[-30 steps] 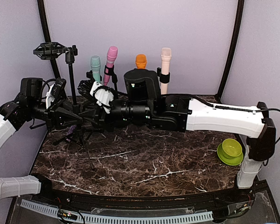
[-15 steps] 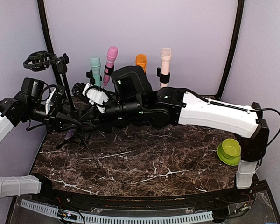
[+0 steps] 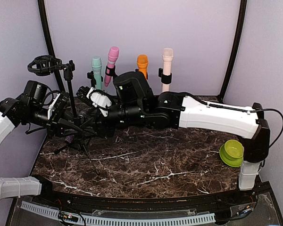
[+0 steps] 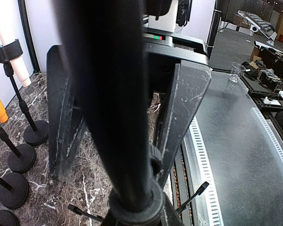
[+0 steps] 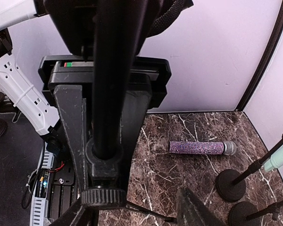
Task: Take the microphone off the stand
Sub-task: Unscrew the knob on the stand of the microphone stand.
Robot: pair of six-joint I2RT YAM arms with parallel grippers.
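The black tripod stand (image 3: pixel 71 94) stands at the left, and its shock-mount clip (image 3: pixel 41 65) at the top holds nothing. The purple glitter microphone (image 5: pixel 198 148) lies flat on the marble by the stand's legs, and shows in the top view (image 3: pixel 70 138). My left gripper (image 3: pixel 68 123) is shut on the stand's pole (image 5: pixel 106 94), low down above the tripod collar. My right gripper (image 3: pixel 88 126) is open; its fingers (image 4: pixel 184 108) straddle the same pole without touching it. Only one of them (image 5: pixel 193 207) shows clearly in the right wrist view.
Teal (image 3: pixel 96 68), pink (image 3: pixel 112 61), orange (image 3: pixel 142 62) and cream (image 3: pixel 167 63) microphones stand in round-base stands along the back wall. Their bases (image 5: pixel 233 181) are close behind the purple one. A green bowl (image 3: pixel 232 151) sits at the right. The tripod legs (image 3: pixel 87 155) spread over the marble.
The stand leaned left and has come back more upright; its clip sits lower and further left than a second ago. The right arm has come down a little.
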